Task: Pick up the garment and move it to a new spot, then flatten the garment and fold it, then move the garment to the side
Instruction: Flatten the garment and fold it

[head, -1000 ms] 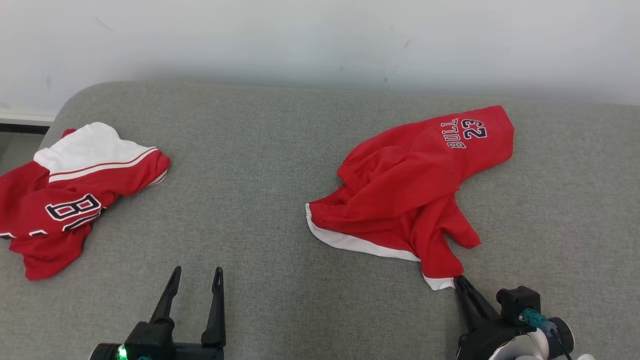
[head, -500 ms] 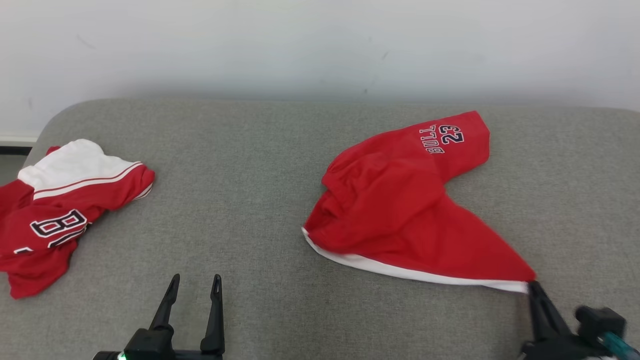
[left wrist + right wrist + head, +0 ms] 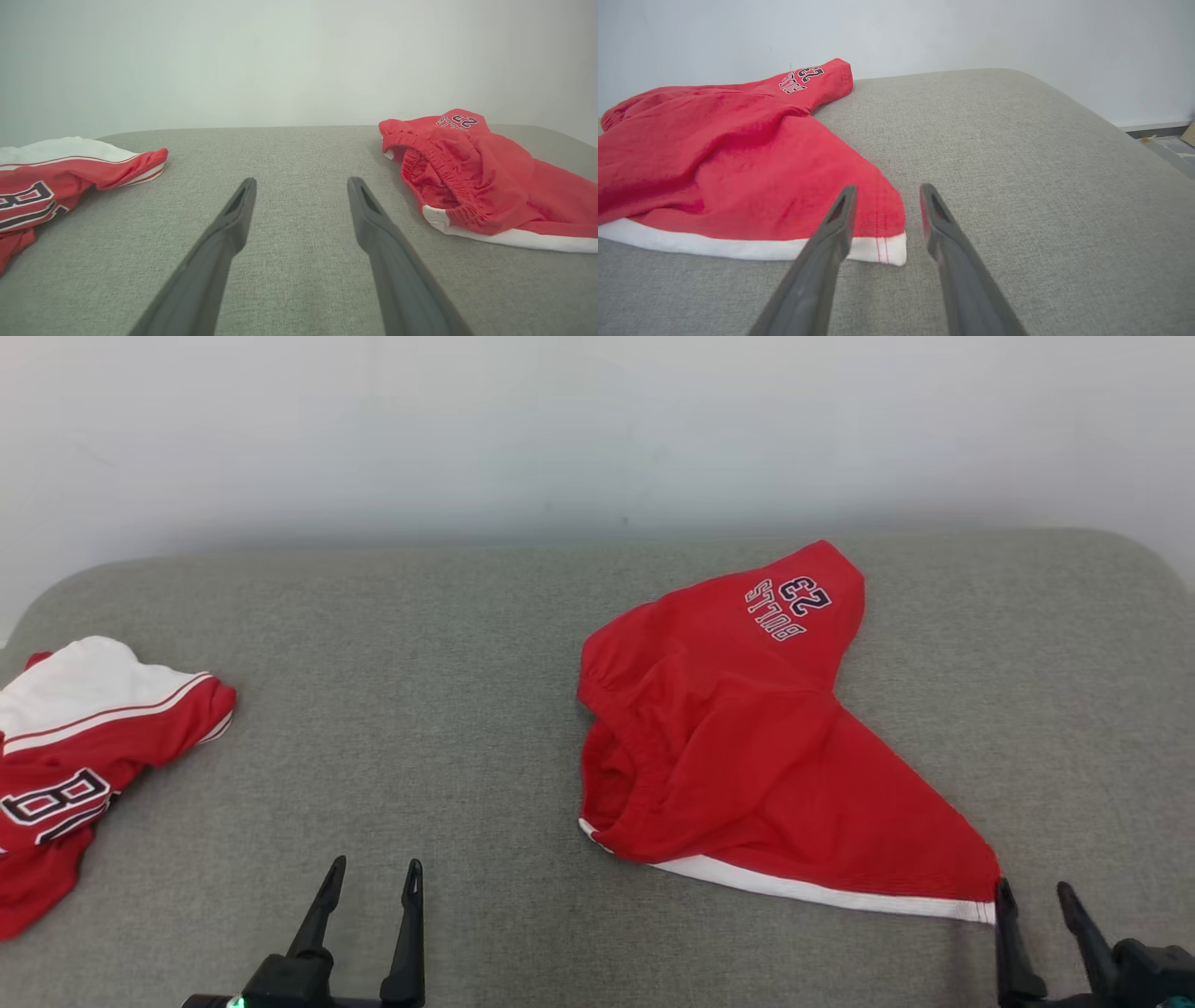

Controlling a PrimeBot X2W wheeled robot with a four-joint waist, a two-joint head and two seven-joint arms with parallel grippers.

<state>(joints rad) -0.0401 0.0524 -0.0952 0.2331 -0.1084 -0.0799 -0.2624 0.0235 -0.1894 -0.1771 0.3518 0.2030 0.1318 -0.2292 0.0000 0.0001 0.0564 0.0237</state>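
Poised with fingers parted, gripping nothing, the right hand point(image 3: 1033, 891) sits at the white-hemmed corner point(image 3: 976, 907) of the red jersey shorts point(image 3: 747, 756) on the grey fabric tabletop point(image 3: 448, 709); flattening looks underway, with the wide-open, empty left hand point(image 3: 375, 868) seemingly needed at the bunched waistband point(image 3: 607, 756) next.

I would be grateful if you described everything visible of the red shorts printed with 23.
The red shorts look like soft knit fabric, with a gathered elastic waistband, a white hem band and a dark BULLS 23 print on one leg. They lie rumpled on the grey cushion, one leg drawn out to a point. That hem corner lies between the open right pincer's fingers, ungripped.
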